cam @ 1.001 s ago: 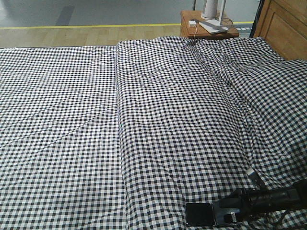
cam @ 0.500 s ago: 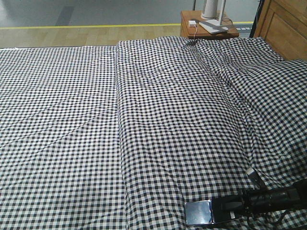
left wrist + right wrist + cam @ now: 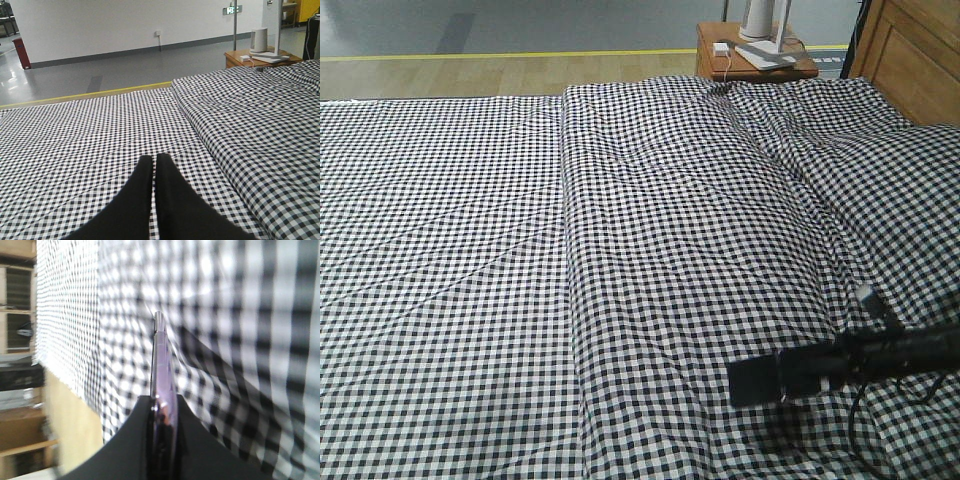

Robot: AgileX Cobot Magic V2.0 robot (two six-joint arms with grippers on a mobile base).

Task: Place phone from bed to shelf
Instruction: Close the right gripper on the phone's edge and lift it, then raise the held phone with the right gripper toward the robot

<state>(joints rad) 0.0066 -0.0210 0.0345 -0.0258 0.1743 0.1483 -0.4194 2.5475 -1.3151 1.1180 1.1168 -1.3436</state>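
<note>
Near right: phone (image 3: 753, 382) clamped by one end in right jaws, held clear of bed (image 3: 470, 250), shadow on check cloth beneath; edge-on in wrist view. Left jaws pressed together, nothing between, over bed. Far right: nightstand (image 3: 708, 65) with white items beside wooden headboard (image 3: 910, 60). Pale floor (image 3: 440, 75) with yellow line (image 3: 470, 55) beyond bed's far edge.

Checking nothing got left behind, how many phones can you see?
1. The phone is held by the right gripper over the bed, at the front view's lower right. Bedding folds could hide others.
</note>
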